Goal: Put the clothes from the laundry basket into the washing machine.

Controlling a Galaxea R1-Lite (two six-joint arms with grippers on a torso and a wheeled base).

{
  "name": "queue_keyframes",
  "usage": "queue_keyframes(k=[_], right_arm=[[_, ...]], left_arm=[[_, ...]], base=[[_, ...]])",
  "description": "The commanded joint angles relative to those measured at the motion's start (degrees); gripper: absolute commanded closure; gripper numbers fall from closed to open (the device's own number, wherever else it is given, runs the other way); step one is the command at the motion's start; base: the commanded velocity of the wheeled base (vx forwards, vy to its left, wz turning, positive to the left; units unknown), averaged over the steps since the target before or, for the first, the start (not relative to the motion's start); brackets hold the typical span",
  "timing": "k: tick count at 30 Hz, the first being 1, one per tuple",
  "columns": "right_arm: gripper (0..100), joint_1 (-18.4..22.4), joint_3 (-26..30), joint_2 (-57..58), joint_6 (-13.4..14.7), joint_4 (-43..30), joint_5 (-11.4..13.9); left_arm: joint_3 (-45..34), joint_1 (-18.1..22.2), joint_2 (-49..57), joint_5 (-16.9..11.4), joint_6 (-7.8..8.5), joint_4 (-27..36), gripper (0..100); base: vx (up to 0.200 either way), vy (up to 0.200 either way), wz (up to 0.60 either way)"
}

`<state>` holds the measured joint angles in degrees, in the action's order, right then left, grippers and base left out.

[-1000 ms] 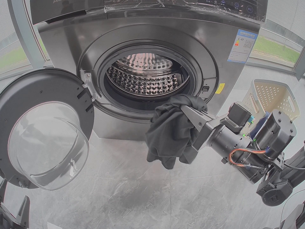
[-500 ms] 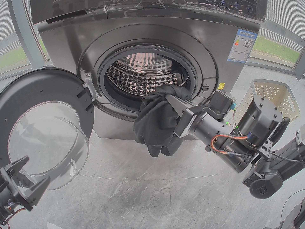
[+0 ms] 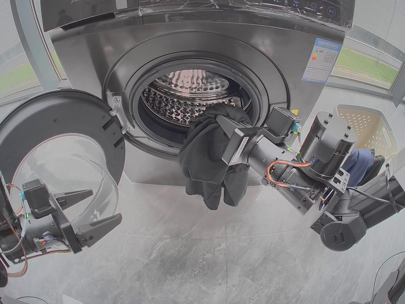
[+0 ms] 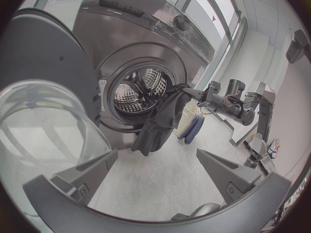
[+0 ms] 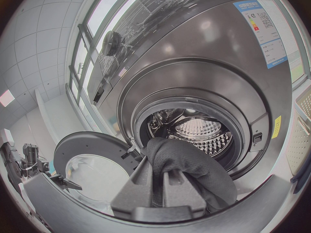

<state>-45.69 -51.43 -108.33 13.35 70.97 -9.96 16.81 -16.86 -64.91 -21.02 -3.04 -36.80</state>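
Note:
My right gripper [image 3: 222, 124] is shut on a dark grey garment [image 3: 207, 157] and holds it at the lower rim of the washing machine's round opening [image 3: 192, 102]. Most of the cloth hangs down in front of the machine [image 4: 155, 127]. In the right wrist view the garment [image 5: 191, 165] bulges over my fingers [image 5: 175, 186] just before the drum [image 5: 197, 131]. My left gripper [image 3: 90, 212] stands open low at the left, in front of the swung-out door [image 3: 59, 165]. The cream laundry basket [image 3: 371, 127] sits on the floor at the right with a blue garment [image 3: 358, 163] in it.
The machine's door hangs open to the left, its glass bowl [image 4: 42, 127] close to my left gripper. Grey tiled floor [image 3: 190, 250] lies free in front of the machine. Windows [image 3: 371, 60] run behind on both sides.
My right gripper carried the dark garment up and left, from below the opening to its lower rim. My left gripper rose into sight at the lower left, near the door.

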Motion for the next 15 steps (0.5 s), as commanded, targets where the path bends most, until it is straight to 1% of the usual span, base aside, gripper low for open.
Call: queue_keyframes(k=[1, 3, 5, 7, 10, 13, 15], right_arm=[[100, 0.16, -0.6, -0.31, 0.01, 0.13, -0.24], [100, 0.16, -0.42, -0.31, 0.01, 0.31, -0.24], [100, 0.16, -0.25, -0.22, 0.01, 0.31, -0.24], [100, 0.16, -0.25, -0.13, 0.01, 0.39, -0.24], [100, 0.16, -0.16, 0.04, 0.01, 0.39, -0.32], [100, -0.1, -0.07, -0.04, 0.01, 0.39, -0.32], [100, -0.19, -0.07, -0.04, 0.01, 0.48, -0.32]], left_arm=[[3.58, -2.48, -11.9, 0.01, 0.31, -3.89, 0], [3.93, -3.71, -13.75, 0.19, 0.22, -4.77, 0], [4.28, -3.88, -14.98, 0.19, 0.05, -5.21, 0], [5.78, -4.32, -18.58, 0.19, 0.05, -6.18, 0], [7.8, -4.59, -22.71, -0.17, -0.3, -8.81, 0], [8.68, -4.67, -26.14, -0.34, -0.13, -12.33, 0], [8.94, -5.55, -27.99, -0.43, -0.3, -14.61, 0]], base=[[0.0, 0.0, 0.0], [0.0, 0.0, 0.0], [0.0, 0.0, 0.0], [0.0, 0.0, 0.0], [0.0, 0.0, 0.0], [0.0, 0.0, 0.0], [0.0, 0.0, 0.0]])
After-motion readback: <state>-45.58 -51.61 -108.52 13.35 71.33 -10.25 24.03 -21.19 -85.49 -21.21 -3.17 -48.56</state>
